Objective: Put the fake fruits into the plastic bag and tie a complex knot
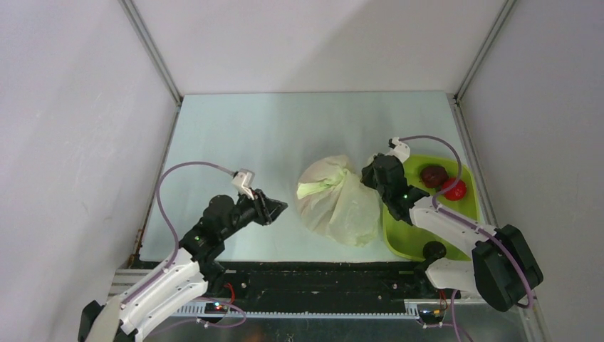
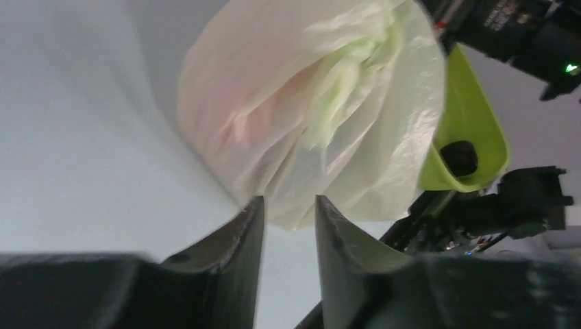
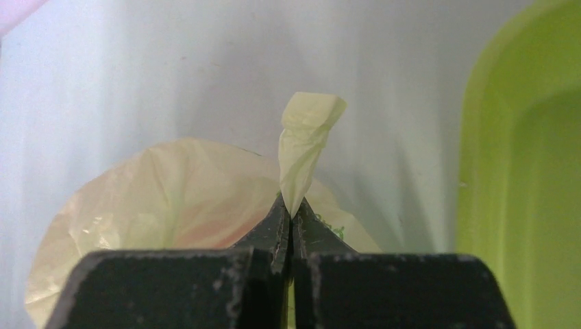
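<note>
The plastic bag (image 1: 340, 203) lies bulged in the middle of the table, with a twisted tail (image 1: 317, 187) of film pointing left. A reddish tint shows through its film (image 2: 226, 116). My right gripper (image 1: 368, 176) is at the bag's right top, shut on a pale strip of the bag's film (image 3: 303, 147); its jaws (image 3: 293, 214) are pressed together on it. My left gripper (image 1: 279, 207) is open and empty just left of the bag, and the bag's edge (image 2: 294, 205) lies just beyond its fingertips (image 2: 255, 209). A dark maroon fruit (image 1: 433, 174) and a red fruit (image 1: 454, 189) lie in the tray.
The lime-green tray (image 1: 406, 239) stands right of the bag, under my right arm; it also shows in the left wrist view (image 2: 473, 116) and in the right wrist view (image 3: 527, 178). A dark round thing (image 2: 459, 156) shows in it. White walls close in the table on three sides.
</note>
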Controlling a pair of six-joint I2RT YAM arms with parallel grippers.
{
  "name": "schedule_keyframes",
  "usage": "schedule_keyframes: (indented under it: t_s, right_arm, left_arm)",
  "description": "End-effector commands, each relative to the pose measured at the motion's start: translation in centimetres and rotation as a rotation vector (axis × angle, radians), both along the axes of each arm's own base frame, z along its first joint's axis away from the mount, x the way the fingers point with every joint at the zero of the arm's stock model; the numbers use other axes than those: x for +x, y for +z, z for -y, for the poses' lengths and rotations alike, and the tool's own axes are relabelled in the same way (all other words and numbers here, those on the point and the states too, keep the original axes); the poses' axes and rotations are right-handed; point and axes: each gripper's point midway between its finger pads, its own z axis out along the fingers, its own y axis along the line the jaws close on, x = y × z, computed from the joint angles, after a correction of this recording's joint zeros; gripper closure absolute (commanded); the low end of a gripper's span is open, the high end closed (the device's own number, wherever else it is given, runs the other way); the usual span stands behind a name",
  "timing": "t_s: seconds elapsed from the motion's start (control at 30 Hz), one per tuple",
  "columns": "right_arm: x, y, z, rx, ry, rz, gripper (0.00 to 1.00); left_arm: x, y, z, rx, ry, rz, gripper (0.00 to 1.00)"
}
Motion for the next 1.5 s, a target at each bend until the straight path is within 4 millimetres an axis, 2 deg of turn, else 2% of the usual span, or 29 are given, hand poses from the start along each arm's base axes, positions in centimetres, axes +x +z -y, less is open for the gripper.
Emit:
schedule_keyframes:
  t_s: [0.0, 0.03, 0.07, 0.1, 0.13, 0.17, 0.2, 0.23, 0.27, 0.3, 0.33, 0.5, 0.7, 0.87, 0.93, 0.97, 1.07, 1.17, 1.2, 1.23, 1.3, 1.37, 1.47]
  right_arm:
    - [0.9, 4.6, -2.8, 0.020, 0.126, 0.075, 0.97]
    - [0.9, 4.7, -2.9, 0.017, 0.128, 0.071, 0.84]
    - [0.8, 4.9, -2.9, 0.012, 0.128, 0.067, 0.68]
    - [0.7, 5.3, -2.8, 0.014, 0.127, 0.073, 0.59]
    - [0.5, 5.3, -2.7, 0.008, 0.123, 0.069, 0.40]
    - [0.4, 5.8, -2.6, 0.009, 0.125, 0.079, 0.32]
    - [0.1, 5.7, -2.4, 0.000, 0.124, 0.071, 0.21]
    - [-0.1, 6.2, -2.2, -0.007, 0.128, 0.079, 0.17]
    - [-0.4, 6.0, -1.8, -0.022, 0.127, 0.064, 0.10]
    - [-0.5, 6.7, -1.6, -0.029, 0.130, 0.076, 0.08]
    - [-0.8, 6.5, -1.2, -0.053, 0.131, 0.060, 0.06]
    - [-1.9, 7.9, 1.1, -0.107, 0.117, 0.064, 0.01]
    - [-2.7, 9.3, 5.3, -0.143, 0.085, 0.075, 0.01]
    - [-4.3, 11.1, 9.1, -0.201, 0.030, 0.119, 0.01]
    - [-5.1, 12.3, 10.5, -0.225, 0.001, 0.157, 0.01]
    - [-5.4, 12.6, 11.2, -0.249, -0.009, 0.168, 0.01]
    - [-7.0, 15.6, 12.6, -0.280, -0.043, 0.282, 0.01]
    - [-8.8, 18.8, 13.7, -0.324, -0.057, 0.423, 0.01]
    - [-9.1, 19.0, 14.0, -0.336, -0.063, 0.444, 0.01]
    - [-9.8, 20.3, 14.4, -0.349, -0.073, 0.506, 0.01]
    - [-10.7, 21.1, 14.9, -0.364, -0.089, 0.570, 0.01]
    - [-11.4, 21.1, 15.2, -0.368, -0.100, 0.603, 0.01]
    - [-12.0, 20.5, 15.6, -0.368, -0.114, 0.614, 0.01]
  left_arm:
    - [-0.2, 6.6, 2.3, -0.061, -0.145, 0.148, 0.38]
    - [-0.1, 6.0, 2.3, -0.038, -0.143, 0.115, 0.32]
    - [0.0, 6.7, 2.4, -0.039, -0.142, 0.120, 0.20]
    - [0.1, 6.6, 2.3, -0.030, -0.140, 0.107, 0.14]
    - [0.1, 7.0, 2.3, -0.027, -0.136, 0.105, 0.05]
    - [0.2, 6.6, 1.9, -0.008, -0.115, 0.083, 0.03]
    - [0.4, 7.3, 1.7, -0.004, -0.103, 0.094, 0.01]
    - [0.4, 7.0, 1.3, 0.018, -0.082, 0.081, 0.01]
    - [0.6, 7.8, 1.0, 0.023, -0.066, 0.095, 0.01]
    - [0.9, 8.0, 0.4, 0.041, -0.031, 0.090, 0.01]
    - [1.0, 8.1, 0.1, 0.052, -0.017, 0.094, 0.01]
    - [2.0, 8.5, -2.4, 0.130, 0.107, 0.071, 0.01]
    - [3.3, 8.1, -5.9, 0.207, 0.248, 0.028, 0.01]
    - [3.7, 9.0, -9.6, 0.269, 0.380, 0.052, 0.01]
    - [3.6, 10.3, -11.0, 0.299, 0.433, 0.100, 0.01]
    - [3.4, 11.7, -11.8, 0.310, 0.460, 0.147, 0.01]
    - [2.8, 14.7, -13.4, 0.316, 0.506, 0.254, 0.01]
    - [1.8, 17.4, -15.7, 0.331, 0.596, 0.349, 0.01]
    - [1.6, 18.0, -16.3, 0.336, 0.618, 0.368, 0.01]
    - [1.2, 18.7, -17.2, 0.329, 0.667, 0.391, 0.01]
    - [0.7, 19.1, -18.4, 0.328, 0.722, 0.419, 0.01]
    - [0.3, 19.0, -19.3, 0.319, 0.765, 0.437, 0.01]
    - [0.0, 17.8, -19.7, 0.315, 0.786, 0.442, 0.01]
